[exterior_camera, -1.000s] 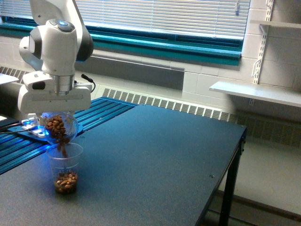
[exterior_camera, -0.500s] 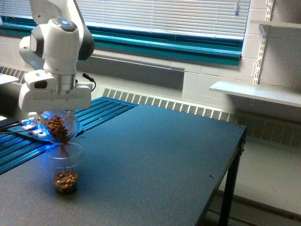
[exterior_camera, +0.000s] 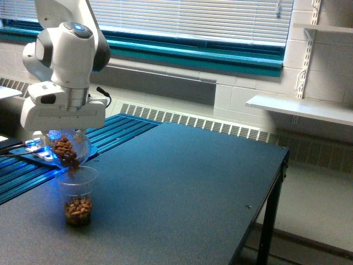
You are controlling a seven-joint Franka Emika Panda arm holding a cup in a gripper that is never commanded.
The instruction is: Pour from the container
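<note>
Since the earlier frames, fewer nuts were left in the container and the heap in the cup was raised; the falling stream had thinned.

Nearest: table (exterior_camera: 182, 182), dark, bare across most of its top.
Cup (exterior_camera: 78, 194), clear, tapered, upright near the table's corner on the exterior view's left, nuts (exterior_camera: 78, 208) filling its lower part.
Container (exterior_camera: 67, 150), small clear jar, held tilted directly above the cup's mouth, apart from its rim, nuts crowded at its lower lip.
Gripper (exterior_camera: 65, 134), closed around the container; fingers mostly hidden.
Farthest: radiator, window blinds, wall shelves.

Step judged: pouring, well advanced. Next move judged: further tilt over the cup to clear the remainder.
</note>
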